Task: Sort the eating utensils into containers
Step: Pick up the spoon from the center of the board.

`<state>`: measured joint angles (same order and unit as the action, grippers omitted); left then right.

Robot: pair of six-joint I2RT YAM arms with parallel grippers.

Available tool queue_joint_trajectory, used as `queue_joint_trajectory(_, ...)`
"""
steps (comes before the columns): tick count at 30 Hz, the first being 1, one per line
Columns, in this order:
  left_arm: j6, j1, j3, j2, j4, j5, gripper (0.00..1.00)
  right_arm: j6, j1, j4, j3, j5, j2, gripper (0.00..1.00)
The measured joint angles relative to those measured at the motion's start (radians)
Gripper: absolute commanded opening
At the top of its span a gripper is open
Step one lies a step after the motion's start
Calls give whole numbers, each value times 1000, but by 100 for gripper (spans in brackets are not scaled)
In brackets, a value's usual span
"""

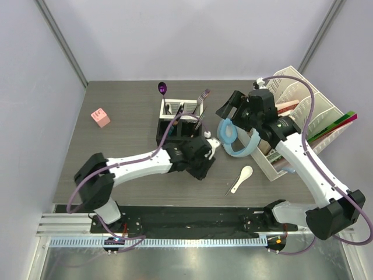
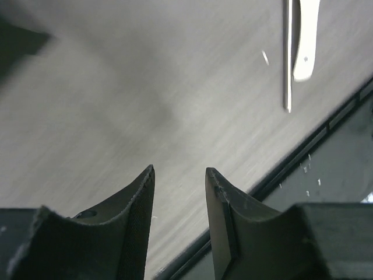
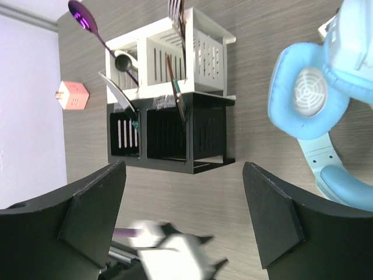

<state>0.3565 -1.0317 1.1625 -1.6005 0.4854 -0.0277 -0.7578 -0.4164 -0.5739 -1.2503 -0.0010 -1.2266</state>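
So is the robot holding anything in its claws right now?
No, nothing. The left claw and the right claw are both open and empty.

Top edge cuts white spoon [image 2: 306, 46]; right edge crops headphones [image 3: 309, 93].

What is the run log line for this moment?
left hand: open, empty | right hand: open, empty, facing caddy | white soup spoon: on table, not sorted

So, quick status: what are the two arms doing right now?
Left pincer open, empty. Right pincer open, facing caddy. White soup spoon loose on table. Blue headphones beside caddy.
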Motion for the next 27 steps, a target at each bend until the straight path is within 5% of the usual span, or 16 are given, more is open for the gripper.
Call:
queue_joint_trajectory(8,-51,-35,138,-201,48,168,42,-5,14,-56,-37,56,17,89)
queue_joint_trajectory(27,-191,-132,711,-622,177,244,43,44,198,-221,-59,123,178,91)
